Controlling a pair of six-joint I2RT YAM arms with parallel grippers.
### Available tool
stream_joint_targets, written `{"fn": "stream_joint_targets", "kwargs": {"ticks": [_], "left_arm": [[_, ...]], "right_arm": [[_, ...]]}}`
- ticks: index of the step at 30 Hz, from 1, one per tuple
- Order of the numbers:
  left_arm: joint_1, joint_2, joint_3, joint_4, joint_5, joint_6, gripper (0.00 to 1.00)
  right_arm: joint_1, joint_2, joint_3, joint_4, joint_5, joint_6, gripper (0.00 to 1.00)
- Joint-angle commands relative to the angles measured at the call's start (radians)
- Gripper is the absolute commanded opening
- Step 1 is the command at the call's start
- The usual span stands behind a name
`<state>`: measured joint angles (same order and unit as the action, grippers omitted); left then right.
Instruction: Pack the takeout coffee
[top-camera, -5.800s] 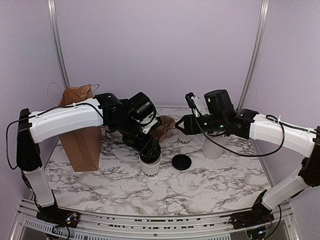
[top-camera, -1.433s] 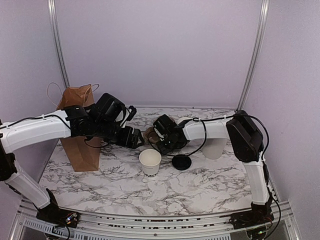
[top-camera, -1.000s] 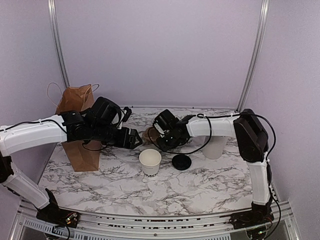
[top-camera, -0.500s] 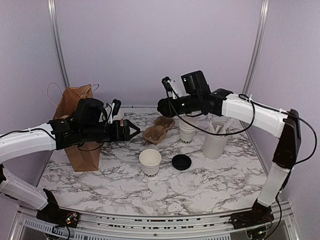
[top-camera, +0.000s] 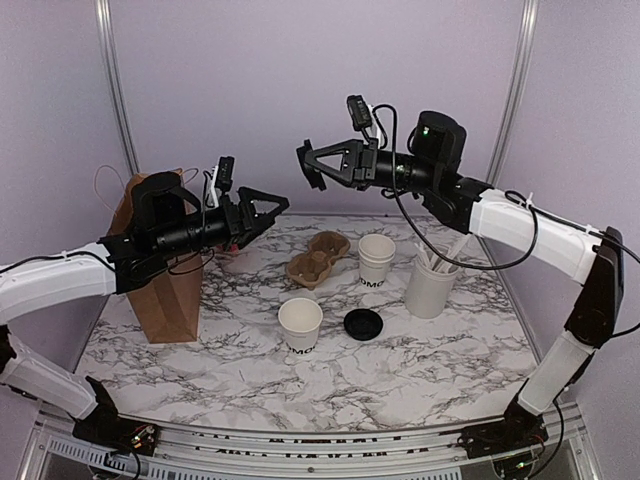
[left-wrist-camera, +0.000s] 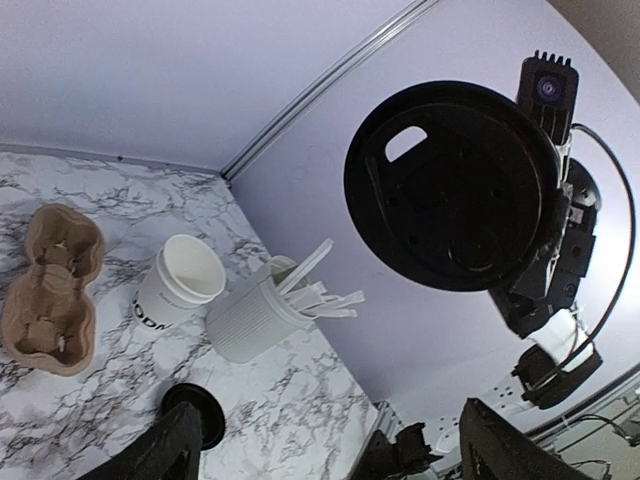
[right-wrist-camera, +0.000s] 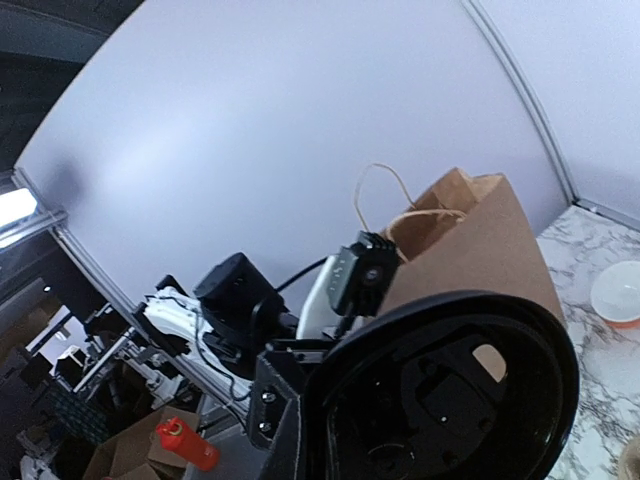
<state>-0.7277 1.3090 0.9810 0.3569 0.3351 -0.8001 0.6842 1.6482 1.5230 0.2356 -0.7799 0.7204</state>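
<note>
left pincer (top-camera: 272, 205) aloft, released, empty | right pincer (top-camera: 309, 167) aloft facing it, grasping black lid (left-wrist-camera: 452, 185)

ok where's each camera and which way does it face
top external: above and behind the bases, facing the table; both arms show.
left wrist: faces right at the right gripper and its black lid; own fingertips at bottom.
right wrist: faces left at the paper bag and left gripper; own grip on the lid in front.
both wrist views share the lid.

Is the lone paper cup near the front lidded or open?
Open, upright: the paper cup shows a bare rim and hollow inside; a black lid lies flat beside it, apart.
</note>
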Motion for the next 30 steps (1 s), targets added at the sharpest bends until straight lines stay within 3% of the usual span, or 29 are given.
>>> {"fn": "stream_joint_targets", "kwargs": {"ticks": [1, 11, 17, 30], "left_arm": [[0.024, 0.039, 0.017, 0.327, 0.098, -0.181, 0.90], [0.030, 0.143, 0.108, 0.708, 0.125, -0.402, 0.92], [0.016, 0.252, 0.240, 0.833, 0.136, -0.489, 0.92], [-0.044, 0.364, 0.364, 0.882, 0.141, -0.538, 0.91]], "right_arm": [[-0.003, -0.020, -0.009, 0.408, -0.114, 0.282, 0.05], [-0.002, 0.086, 0.023, 0.996, -0.034, 0.792, 0.06], [0.007, 0.101, 0.027, 1.071, 0.042, 0.863, 0.06], [0.023, 0.162, 0.031, 1.235, 0.119, 1.018, 0.07]]}}
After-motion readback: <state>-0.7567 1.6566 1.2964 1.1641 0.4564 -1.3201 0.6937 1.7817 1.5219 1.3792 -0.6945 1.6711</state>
